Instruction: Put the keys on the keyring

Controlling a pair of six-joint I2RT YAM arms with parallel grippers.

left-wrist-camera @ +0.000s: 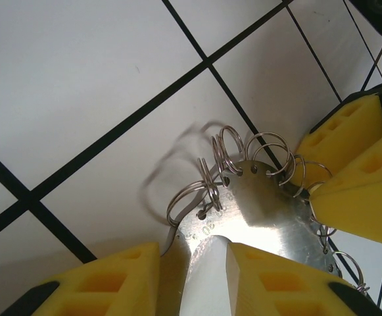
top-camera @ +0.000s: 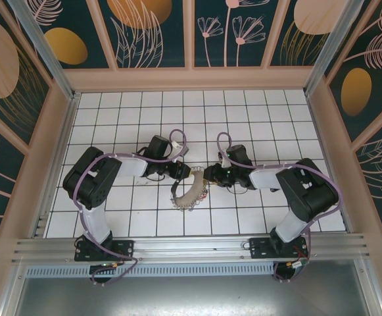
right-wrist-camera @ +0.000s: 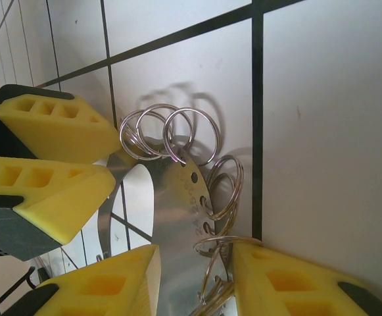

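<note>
Keyring [top-camera: 189,192]: a flat silvery hoop with a row of small holes along its rim and small wire rings [left-wrist-camera: 230,148] threaded through them. It is located near the middle of the white tiled floor [top-camera: 144,125], between the two arms and slightly nearer the left one. Its far arc sits between the two grippers; its near arc, fringed with the wire rings, lies toward the rail [top-camera: 191,245] at the table edge. Whether that near arc touches the tiles cannot be told. The wire rings cast soft shadows on the tile beneath. Left gripper [top-camera: 179,172]: reaches in from the left; the metal band passes between its yellow fingers [left-wrist-camera: 105,286], which are part open around the keyring. Right gripper [top-camera: 208,174]: reaches in from the right, facing the left one, and is likewise open around the keyring, with the band and several wire rings lying between its yellow fingers [right-wrist-camera: 296,283]. The two grippers sit just beside each other on the same stretch of hoop, their fingertips near but apart. Around the floor stand dark walls [top-camera: 151,33] painted with leaves and orange discs
</note>
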